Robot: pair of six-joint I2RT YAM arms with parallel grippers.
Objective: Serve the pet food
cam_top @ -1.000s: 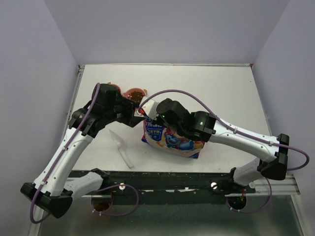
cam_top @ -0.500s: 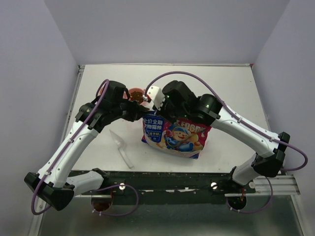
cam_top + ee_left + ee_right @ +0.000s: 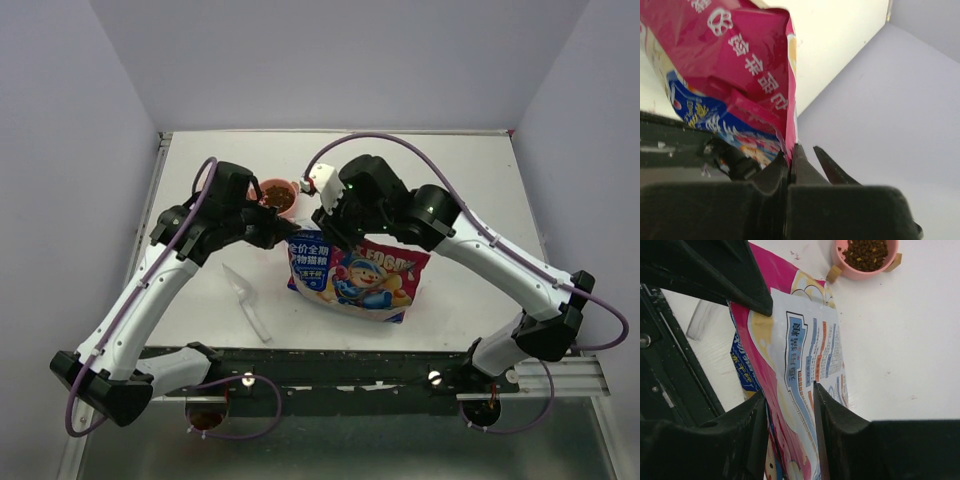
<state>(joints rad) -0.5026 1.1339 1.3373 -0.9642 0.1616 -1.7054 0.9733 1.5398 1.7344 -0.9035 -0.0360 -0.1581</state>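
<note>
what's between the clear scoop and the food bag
only bare table, nothing else; the top external view shows it between scoop and bag

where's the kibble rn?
Kibble sits in the pink bowl, left of centre toward the far side of the table in the top view, just beyond the bag.

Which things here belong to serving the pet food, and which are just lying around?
In use:
- pet food in the pink bowl
- pink bag, its edge pinched by the left gripper, with the right gripper open astride it

Lying about:
- clear scoop, untouched on the table
</note>
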